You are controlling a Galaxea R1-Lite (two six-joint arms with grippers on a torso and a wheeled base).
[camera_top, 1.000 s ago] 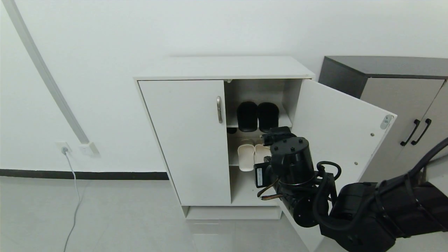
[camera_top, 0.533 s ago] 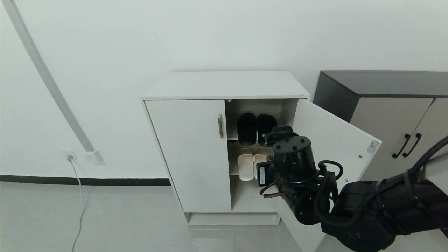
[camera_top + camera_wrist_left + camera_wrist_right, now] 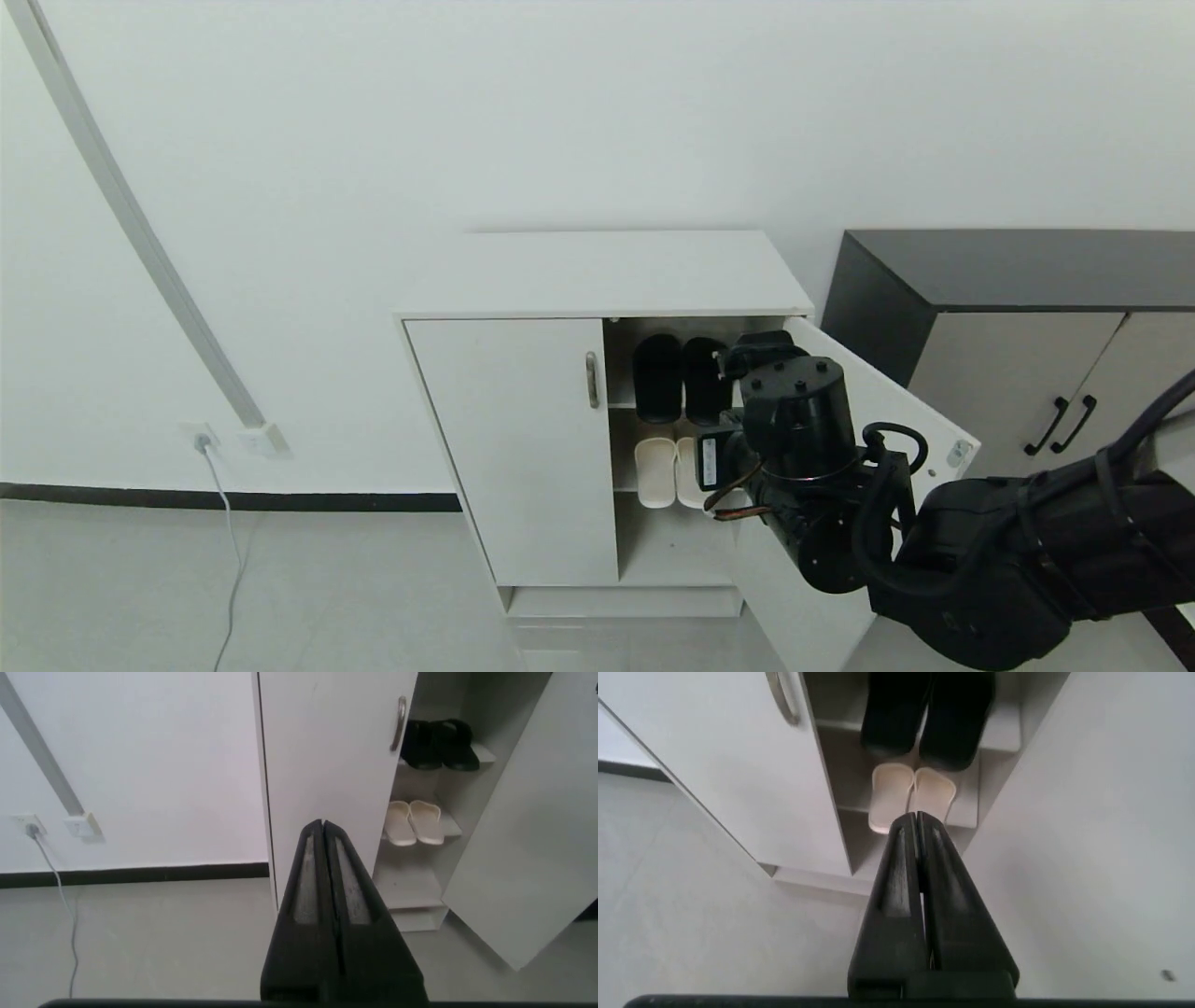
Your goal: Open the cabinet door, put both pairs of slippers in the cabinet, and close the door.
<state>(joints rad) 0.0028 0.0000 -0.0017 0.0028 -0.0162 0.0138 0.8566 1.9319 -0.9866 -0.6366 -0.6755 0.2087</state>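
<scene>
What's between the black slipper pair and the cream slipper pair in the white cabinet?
One white shelf board: the black slipper pair rests on it, the cream slipper pair sits below it. Seen in head and left wrist views.

This looks like a plain entry corner of a home. Straight ahead of the right claw stands a low white two-door shoe cabinet, with black slippers shelved above cream slippers. To the claw's right is a grey cabinet with a dark top. Well off to its left are a white wall socket, a black skirting strip and pale glossy floor tiles.
</scene>
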